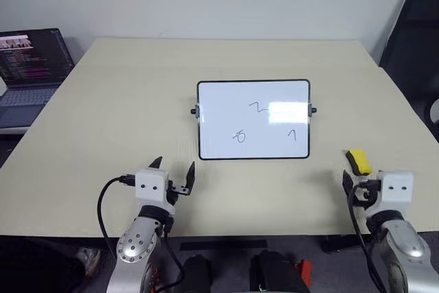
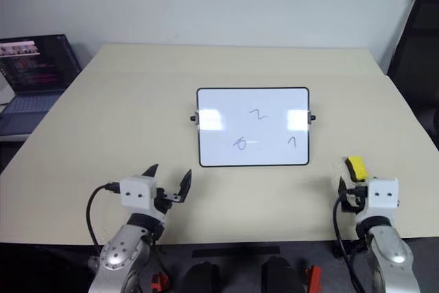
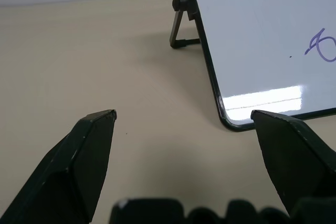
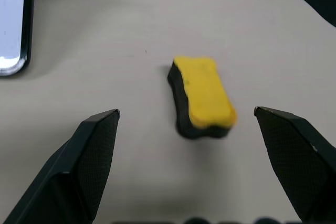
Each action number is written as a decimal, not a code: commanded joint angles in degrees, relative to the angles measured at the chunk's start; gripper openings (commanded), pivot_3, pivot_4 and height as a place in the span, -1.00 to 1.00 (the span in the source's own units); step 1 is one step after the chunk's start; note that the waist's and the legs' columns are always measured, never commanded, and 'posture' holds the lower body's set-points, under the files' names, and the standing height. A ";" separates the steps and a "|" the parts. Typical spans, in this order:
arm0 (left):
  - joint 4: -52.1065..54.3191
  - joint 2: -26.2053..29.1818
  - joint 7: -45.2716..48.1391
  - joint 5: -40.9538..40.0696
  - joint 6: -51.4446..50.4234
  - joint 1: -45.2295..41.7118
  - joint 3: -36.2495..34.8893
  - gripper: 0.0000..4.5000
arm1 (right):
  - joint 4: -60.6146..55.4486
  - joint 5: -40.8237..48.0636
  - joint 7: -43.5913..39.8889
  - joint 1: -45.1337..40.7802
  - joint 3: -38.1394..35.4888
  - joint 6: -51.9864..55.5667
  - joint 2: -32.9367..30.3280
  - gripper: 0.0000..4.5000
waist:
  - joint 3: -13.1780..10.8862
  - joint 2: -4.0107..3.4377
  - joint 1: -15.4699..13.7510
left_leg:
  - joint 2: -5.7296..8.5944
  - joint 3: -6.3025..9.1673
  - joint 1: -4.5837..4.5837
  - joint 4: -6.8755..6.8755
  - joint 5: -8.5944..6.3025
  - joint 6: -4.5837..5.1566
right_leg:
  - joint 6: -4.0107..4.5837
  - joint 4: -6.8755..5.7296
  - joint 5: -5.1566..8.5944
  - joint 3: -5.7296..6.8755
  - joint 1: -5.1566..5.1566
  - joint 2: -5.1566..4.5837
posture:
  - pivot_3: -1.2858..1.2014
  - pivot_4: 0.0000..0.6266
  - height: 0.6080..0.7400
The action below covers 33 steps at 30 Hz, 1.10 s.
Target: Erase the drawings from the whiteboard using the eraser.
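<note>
- The right end effector stands wide apart; the eraser lies between, untouched.
- Move forward, clamp its long sides.
- The left end effector is apart, empty.

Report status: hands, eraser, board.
Both hands open and empty: left hand, right hand. Eraser lies on the table just ahead of the right hand, untouched. Whiteboard propped mid-table, three drawings unerased. Nothing in the way.

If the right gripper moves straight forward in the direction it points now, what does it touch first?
Most likely the eraser. It lies on the table directly ahead of the open right gripper, centred between the two fingers. Nothing else stands between them, though the exact depth is hard to judge.
</note>
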<state>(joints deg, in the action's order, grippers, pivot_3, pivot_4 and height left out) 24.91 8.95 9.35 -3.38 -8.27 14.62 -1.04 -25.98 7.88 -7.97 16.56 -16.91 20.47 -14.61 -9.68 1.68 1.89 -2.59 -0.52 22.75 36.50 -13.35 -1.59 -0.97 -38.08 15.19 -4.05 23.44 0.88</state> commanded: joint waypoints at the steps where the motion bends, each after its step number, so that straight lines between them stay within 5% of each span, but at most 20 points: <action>1: 2.53 0.00 0.19 -0.47 0.63 -1.18 0.07 1.00 | -1.99 0.19 -0.01 -1.56 -1.24 -0.90 -0.80 1.00 | 0.00 0.00 0.10 | 0.00 -0.02 -0.01 0.01 0.00 0.00 | 0.00 0.00 0.00 -0.01 0.00 0.00 | 0.03 -0.52 1.00; 33: -5.89 -0.45 2.77 -0.40 3.26 -10.53 2.21 1.00 | -1.21 -0.21 2.16 -1.82 -3.73 -2.55 0.38 1.00 | 0.01 -0.02 -0.07 | 0.05 0.04 0.09 0.25 -0.06 -0.07 | -0.07 -0.01 -0.03 0.02 -0.06 0.02 | 0.03 -0.52 1.00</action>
<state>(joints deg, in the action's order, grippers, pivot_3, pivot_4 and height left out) 16.32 8.59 11.94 -3.82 -5.24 5.37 0.66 -26.63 7.13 -5.71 15.06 -19.30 19.20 -13.63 -9.67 1.65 1.82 -2.55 -0.48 22.84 36.75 -13.40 -1.66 -1.04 -38.09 15.16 -4.03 23.38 0.90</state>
